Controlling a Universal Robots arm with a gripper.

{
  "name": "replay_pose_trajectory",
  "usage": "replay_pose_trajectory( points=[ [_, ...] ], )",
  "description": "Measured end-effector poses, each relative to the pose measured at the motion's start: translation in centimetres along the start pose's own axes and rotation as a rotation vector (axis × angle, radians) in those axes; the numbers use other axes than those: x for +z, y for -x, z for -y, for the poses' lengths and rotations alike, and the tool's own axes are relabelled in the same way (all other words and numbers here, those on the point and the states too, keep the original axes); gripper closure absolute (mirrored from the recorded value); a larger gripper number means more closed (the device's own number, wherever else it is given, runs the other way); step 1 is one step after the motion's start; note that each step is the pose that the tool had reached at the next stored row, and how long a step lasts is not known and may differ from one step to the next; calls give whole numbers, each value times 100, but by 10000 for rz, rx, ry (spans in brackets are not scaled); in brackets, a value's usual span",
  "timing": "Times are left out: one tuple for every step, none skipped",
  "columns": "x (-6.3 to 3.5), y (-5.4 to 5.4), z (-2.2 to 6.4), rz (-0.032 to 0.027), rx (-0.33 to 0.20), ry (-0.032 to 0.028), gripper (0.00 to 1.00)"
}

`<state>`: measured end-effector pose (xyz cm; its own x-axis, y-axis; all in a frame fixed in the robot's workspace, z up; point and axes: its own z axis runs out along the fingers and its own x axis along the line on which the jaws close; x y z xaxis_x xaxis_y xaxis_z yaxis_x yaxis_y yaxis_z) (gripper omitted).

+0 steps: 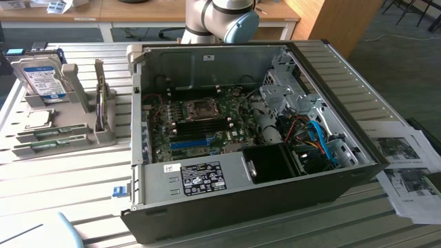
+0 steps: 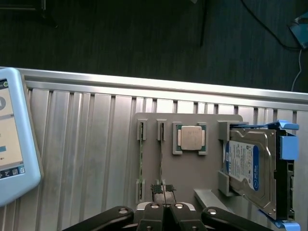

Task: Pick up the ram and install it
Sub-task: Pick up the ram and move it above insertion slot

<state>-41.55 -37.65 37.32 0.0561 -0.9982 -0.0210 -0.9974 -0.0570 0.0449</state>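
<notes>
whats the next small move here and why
Probably open the end effector. It looks shut and holds nothing, and it appears lined up with the ram, which sits on edge in its slot on the grey holder, beside a second stick. Shut jaws could not take it.

Gripper (image 2: 163, 188) pinched closed, tips lined up over the end of the ram (image 2: 161, 154), which sits edge-on in the grey holder (image 2: 192, 173). Second stick (image 2: 141, 159) in the slot just beside it. CPU (image 2: 191, 137) lies flat between ram and hard drive (image 2: 245, 166). Holder's on the slatted table (image 2: 86, 144), with a screen (image 2: 9, 139) well apart. Tips touching the ram? Hard to tell.
</notes>
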Motion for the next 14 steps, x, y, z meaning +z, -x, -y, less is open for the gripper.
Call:
replay_pose_trajectory(
  points=[
    [17, 0, 1, 0, 0, 0, 91],
    [33, -1, 2, 0, -1, -1, 91],
    [50, -1, 3, 0, 0, -1, 91],
    [68, -1, 3, 0, -1, 0, 91],
    [84, -2, 4, 0, -1, -1, 91],
    [101, -2, 5, 0, -1, -1, 91],
    [117, -2, 6, 0, -1, 0, 91],
    [134, -3, 6, 0, -1, 0, 91],
    [151, -3, 7, 0, -1, -1, 91],
    [169, -4, 8, 0, -1, 0, 91],
    [186, -4, 8, 0, -1, 0, 91],
    [201, -4, 9, 0, -1, 0, 91],
    [216, -4, 10, 0, -2, -1, 91],
    [231, -5, 11, 1, -2, -1, 91]
  ],
)
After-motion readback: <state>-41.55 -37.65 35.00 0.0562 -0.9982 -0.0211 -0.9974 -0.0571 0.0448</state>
